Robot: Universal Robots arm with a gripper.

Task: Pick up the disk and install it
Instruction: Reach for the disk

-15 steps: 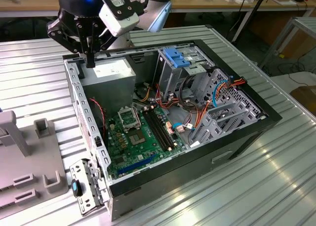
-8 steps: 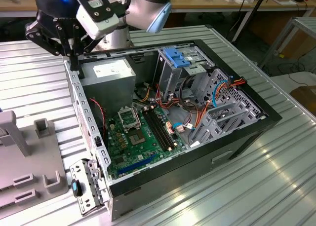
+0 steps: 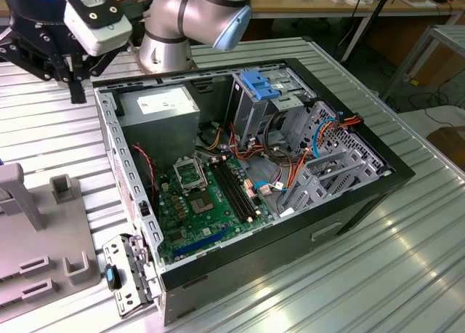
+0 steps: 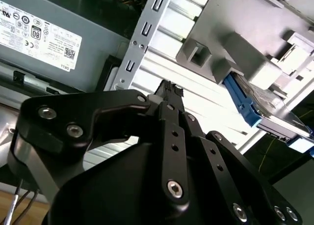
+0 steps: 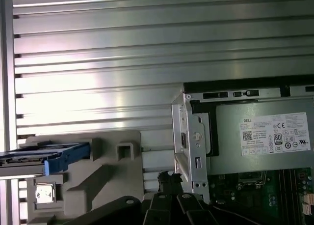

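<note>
The disk (image 5: 59,157) sits untouched in the grey fixture (image 3: 43,238) by the bench's edge. Farther back, the gripper (image 4: 169,90), pressed together and empty, hovers beside the computer case (image 3: 363,195) corner. Reaching stage, I'd judge; grasping calls for spreading it first.

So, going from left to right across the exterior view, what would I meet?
Grey holder → power supply → blue-topped drive cage → perforated silver cage.
</note>
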